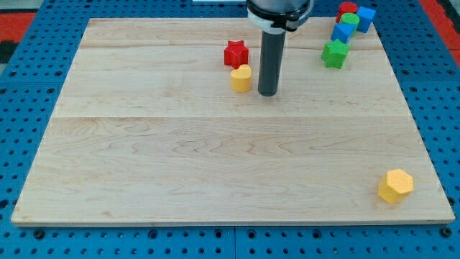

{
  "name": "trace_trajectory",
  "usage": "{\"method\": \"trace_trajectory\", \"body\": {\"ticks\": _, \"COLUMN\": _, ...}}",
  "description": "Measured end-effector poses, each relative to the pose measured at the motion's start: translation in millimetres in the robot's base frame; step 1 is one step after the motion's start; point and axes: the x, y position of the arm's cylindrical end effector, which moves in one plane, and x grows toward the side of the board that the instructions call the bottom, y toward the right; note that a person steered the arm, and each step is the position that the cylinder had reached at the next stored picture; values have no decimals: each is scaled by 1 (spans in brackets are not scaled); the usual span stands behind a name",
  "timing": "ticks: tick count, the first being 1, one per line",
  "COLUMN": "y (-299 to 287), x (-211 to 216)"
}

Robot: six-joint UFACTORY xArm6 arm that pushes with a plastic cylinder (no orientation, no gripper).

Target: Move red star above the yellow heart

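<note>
1. Across nearly the whole view sits the bench (215, 158), a pale wooden board lying on a blue pegboard surface (29, 237) that peeks out on every side.
2. Next biggest is the arm's dark rod, coming down from the view's top near the middle. My tip (267, 94) is the end effector here, just a plain rod end with nothing on it that could open, close or grip, and it rests on the bench just to the view's right of the yellow heart, close but with a sliver of wood showing between them.
3. Down in the view's bottom right corner is a yellow hexagon-ish block (395, 185), well apart from everything else.
4. Up in the view's top right corner there's a cluster: a green star (334, 54) lowest, a blue block (341, 32) above it, a small green block (350, 19) touching that, a red block (348, 9) behind, and another blue block (366, 18) furthest right. Can't make out the shapes of those last four properly.
5. The red star (236, 54) sits in the upper middle of the bench, directly toward the view's top from the yellow heart and a touch to its left, pretty much touching it.
6. The yellow heart (241, 78) is just below that star, between it and the open middle of the board.
</note>
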Motion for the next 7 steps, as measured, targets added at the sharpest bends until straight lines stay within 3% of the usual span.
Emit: {"method": "trace_trajectory", "body": {"ticks": 7, "y": 10, "x": -22}}
